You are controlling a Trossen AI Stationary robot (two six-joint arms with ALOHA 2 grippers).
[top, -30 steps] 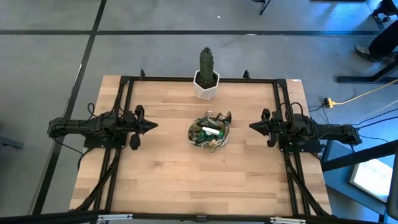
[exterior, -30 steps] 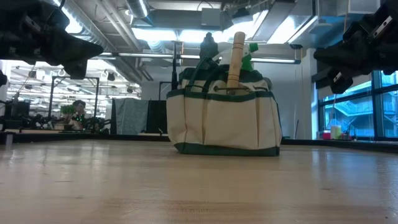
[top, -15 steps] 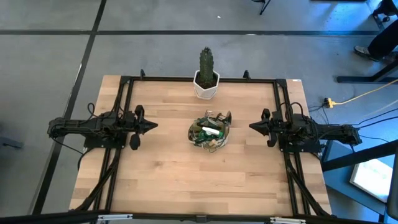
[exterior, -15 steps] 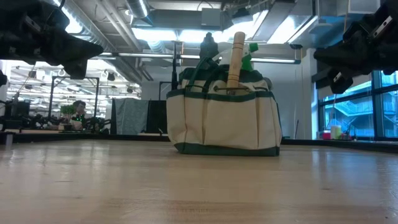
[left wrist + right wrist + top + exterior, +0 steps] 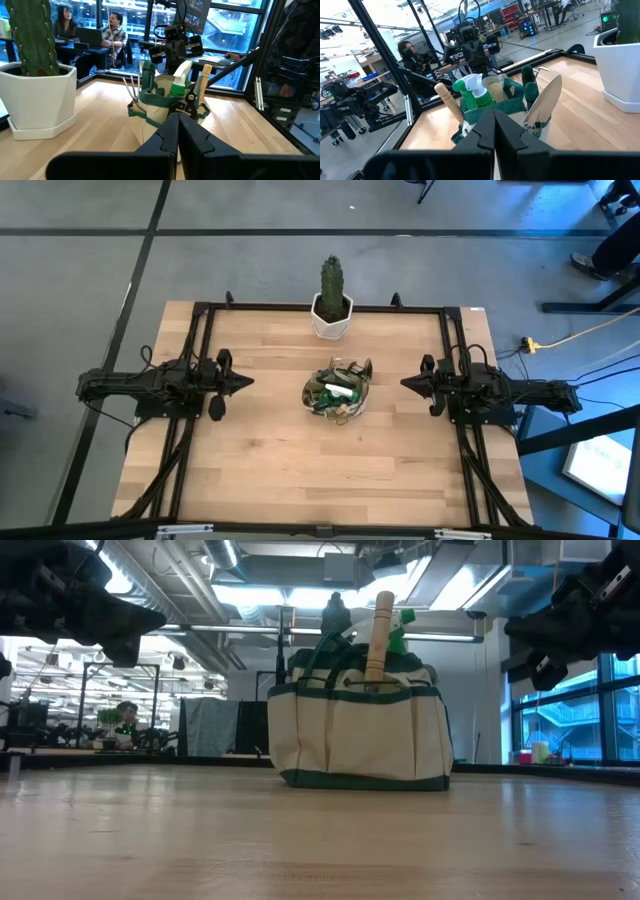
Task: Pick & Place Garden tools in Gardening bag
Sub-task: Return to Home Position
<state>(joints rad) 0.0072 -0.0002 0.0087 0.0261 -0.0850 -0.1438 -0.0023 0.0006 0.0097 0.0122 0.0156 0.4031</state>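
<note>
The gardening bag (image 5: pixel 338 392) stands upright on its base in the middle of the table, tan with green trim (image 5: pixel 360 730). The garden tools stick up out of it: a green sprayer (image 5: pixel 474 92), a wooden handle (image 5: pixel 379 635), a metal trowel blade (image 5: pixel 546 102), dark-handled shears (image 5: pixel 187 102) and fork tines (image 5: pixel 132 87). My left gripper (image 5: pixel 248 381) hovers at the table's left side, shut, pointing level at the bag. My right gripper (image 5: pixel 405 383) hovers at the right side, shut, facing the bag. Neither touches anything.
A green cactus in a white pot (image 5: pixel 332 305) stands at the far edge, behind the bag. A black frame (image 5: pixel 320 308) runs along the table's far, left and right edges. Bare wood lies between the bag and the near edge. People sit at desks beyond the table (image 5: pixel 112 35).
</note>
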